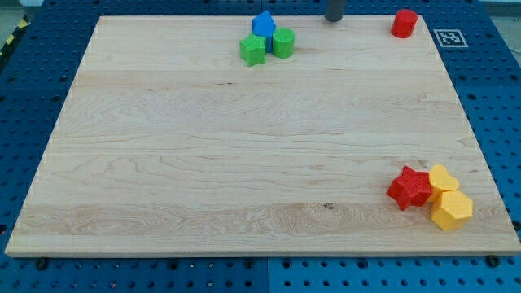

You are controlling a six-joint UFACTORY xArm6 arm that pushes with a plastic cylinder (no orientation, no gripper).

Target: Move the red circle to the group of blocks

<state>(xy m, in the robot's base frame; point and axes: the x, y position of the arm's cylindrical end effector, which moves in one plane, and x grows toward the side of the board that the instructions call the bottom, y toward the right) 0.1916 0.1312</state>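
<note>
The red circle (404,23) stands alone at the view's top right corner of the wooden board (203,146). My tip (334,19) is at the view's top edge, left of the red circle and apart from it, with a gap between them. A group of three blocks lies at the top centre: a blue block (263,24), a green star-like block (253,50) and a green round block (283,42), touching one another. My tip is to the right of this group.
Another cluster sits at the view's bottom right: a red star (409,187), a yellow block (443,178) and a yellow hexagon (452,209). A blue pegboard (32,98) surrounds the board. A marker tag (448,37) lies off the top right corner.
</note>
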